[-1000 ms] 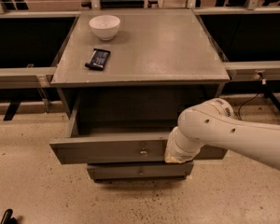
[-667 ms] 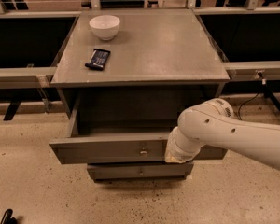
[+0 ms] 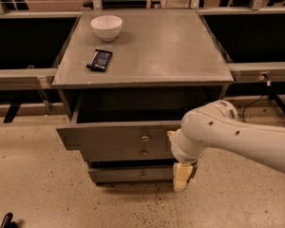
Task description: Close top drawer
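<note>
The top drawer (image 3: 109, 137) is a wide grey drawer with a small round knob (image 3: 145, 138) at the centre of its flat front. It stands partly pulled out of the grey cabinet (image 3: 152, 56), with a dark gap showing above its front. My gripper (image 3: 181, 177) hangs at the end of the white arm (image 3: 228, 134), against the right end of the drawer front and reaching down past the lower drawers. The arm hides the right end of the drawer.
A white bowl (image 3: 107, 26) and a dark flat packet (image 3: 99, 60) lie on the cabinet top at the left. Two lower knobbed drawer fronts (image 3: 133, 174) sit beneath the top drawer. Dark shelving flanks the cabinet on both sides. Speckled floor lies in front.
The top drawer front has moved back toward the cabinet and sticks out less than before. My arm has stayed in place and more of the gripper now shows.
</note>
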Controlling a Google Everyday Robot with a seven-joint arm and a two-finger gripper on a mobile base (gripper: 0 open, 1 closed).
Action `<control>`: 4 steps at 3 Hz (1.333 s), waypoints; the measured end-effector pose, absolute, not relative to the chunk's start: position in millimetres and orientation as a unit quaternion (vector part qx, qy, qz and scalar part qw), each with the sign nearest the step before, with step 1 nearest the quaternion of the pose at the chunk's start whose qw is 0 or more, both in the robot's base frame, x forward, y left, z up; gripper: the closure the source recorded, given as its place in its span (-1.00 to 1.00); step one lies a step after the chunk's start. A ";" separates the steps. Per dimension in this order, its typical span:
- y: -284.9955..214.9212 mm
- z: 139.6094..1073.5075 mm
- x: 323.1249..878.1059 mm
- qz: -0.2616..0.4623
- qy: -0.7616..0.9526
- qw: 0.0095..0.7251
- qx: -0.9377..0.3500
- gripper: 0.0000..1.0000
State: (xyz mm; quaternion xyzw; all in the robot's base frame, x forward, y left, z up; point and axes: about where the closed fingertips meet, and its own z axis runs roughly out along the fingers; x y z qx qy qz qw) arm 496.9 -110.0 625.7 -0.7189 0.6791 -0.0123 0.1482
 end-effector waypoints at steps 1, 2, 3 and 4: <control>-108.8 624.8 498.3 -0.018 0.675 0.149 -0.722 -1.00; -102.3 626.4 508.1 -0.028 0.669 0.147 -0.728 -0.64; -97.8 628.3 525.3 -0.036 0.663 0.149 -0.733 -0.17; -98.0 632.4 542.2 -0.048 0.659 0.148 -0.736 0.28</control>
